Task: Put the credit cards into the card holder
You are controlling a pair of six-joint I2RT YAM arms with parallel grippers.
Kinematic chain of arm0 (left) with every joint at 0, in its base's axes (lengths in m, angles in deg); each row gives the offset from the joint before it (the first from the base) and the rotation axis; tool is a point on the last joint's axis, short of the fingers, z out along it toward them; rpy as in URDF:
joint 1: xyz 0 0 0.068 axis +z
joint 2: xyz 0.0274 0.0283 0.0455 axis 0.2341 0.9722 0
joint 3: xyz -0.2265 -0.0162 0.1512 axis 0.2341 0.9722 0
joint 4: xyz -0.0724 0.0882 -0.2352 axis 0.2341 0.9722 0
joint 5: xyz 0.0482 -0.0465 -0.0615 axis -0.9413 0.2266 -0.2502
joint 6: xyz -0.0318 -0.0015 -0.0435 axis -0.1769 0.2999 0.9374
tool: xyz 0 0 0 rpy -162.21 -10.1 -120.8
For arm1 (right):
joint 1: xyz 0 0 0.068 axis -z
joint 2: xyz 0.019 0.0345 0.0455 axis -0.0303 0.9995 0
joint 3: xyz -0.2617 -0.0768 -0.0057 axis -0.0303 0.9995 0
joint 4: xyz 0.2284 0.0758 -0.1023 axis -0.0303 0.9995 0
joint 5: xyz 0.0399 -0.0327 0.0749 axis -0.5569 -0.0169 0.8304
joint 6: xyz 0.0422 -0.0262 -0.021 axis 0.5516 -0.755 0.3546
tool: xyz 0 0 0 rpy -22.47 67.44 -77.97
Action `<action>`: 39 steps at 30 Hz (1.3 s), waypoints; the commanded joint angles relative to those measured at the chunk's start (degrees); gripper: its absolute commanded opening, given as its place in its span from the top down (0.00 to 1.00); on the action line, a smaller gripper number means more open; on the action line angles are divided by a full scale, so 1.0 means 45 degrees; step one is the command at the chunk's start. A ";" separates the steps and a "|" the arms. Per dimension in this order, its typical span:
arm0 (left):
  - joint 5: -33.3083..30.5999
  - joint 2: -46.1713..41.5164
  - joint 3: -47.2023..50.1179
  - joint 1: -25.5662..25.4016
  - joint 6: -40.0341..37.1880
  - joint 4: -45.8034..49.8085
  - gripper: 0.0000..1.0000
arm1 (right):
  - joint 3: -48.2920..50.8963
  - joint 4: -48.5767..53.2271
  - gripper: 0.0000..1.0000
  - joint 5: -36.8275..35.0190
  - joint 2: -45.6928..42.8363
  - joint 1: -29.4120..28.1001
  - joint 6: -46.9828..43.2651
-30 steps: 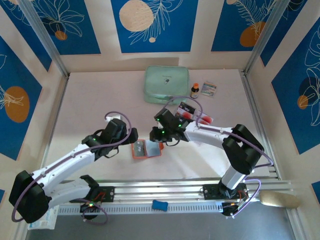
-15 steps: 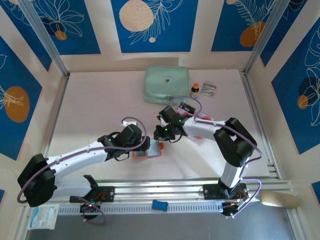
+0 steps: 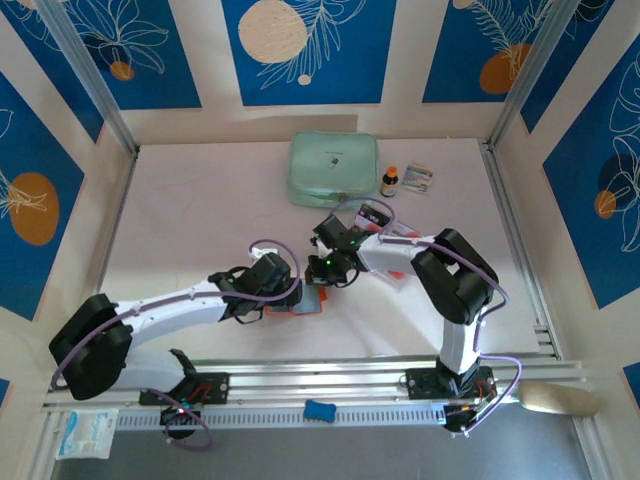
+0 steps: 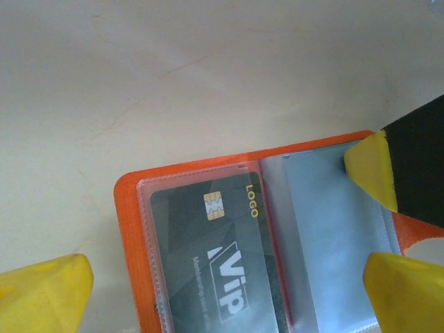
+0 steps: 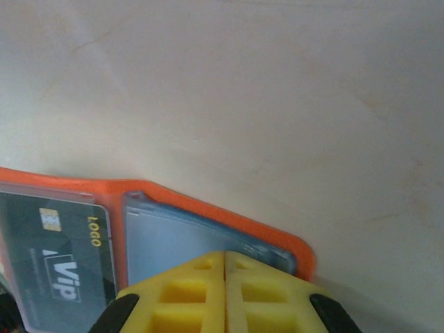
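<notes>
The orange card holder (image 4: pixel 128 229) lies open on the table, a dark "VIP" credit card (image 4: pixel 208 263) in its left clear sleeve and empty grey-blue sleeves on its right half. My left gripper (image 4: pixel 222 295) hovers open right above it, one yellow fingertip on each side. My right gripper (image 5: pixel 225 267) is shut with nothing between its fingers, its tip resting on the right sleeves of the card holder (image 5: pixel 229 208). From above, both grippers, left (image 3: pixel 283 298) and right (image 3: pixel 322 284), meet over the card holder (image 3: pixel 312 304). Another dark credit card (image 3: pixel 376 214) lies behind the right arm.
A mint-green zip case (image 3: pixel 333 168) sits at the back, with a small bottle (image 3: pixel 389 181) and a printed packet (image 3: pixel 419 178) to its right. A clear tray (image 3: pixel 408 240) is partly under the right forearm. Bare table lies to the left.
My left arm has swung right and now covers the holder's left half. The right gripper has closed the last bit, staying at the holder's right side, and its elbow has folded back.
</notes>
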 commanded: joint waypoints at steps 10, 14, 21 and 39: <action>-0.0388 0.0432 0.0446 -0.0135 -0.0209 -0.0436 0.00 | -0.0357 -0.0198 0.94 0.0503 0.0440 -0.0580 0.0323; -0.0534 0.0472 0.0668 -0.0124 -0.0186 -0.0371 0.00 | -0.0299 -0.0327 0.94 0.0538 0.0479 -0.0595 0.0465; -0.0851 0.0613 0.1089 -0.0132 -0.0281 -0.0336 0.01 | -0.0243 -0.0468 0.94 0.0597 0.0557 -0.0603 0.0588; -0.0854 0.0659 0.1544 -0.0124 -0.0282 -0.0690 0.15 | 0.0684 -0.0759 0.73 0.0075 -0.1327 -0.0580 0.1127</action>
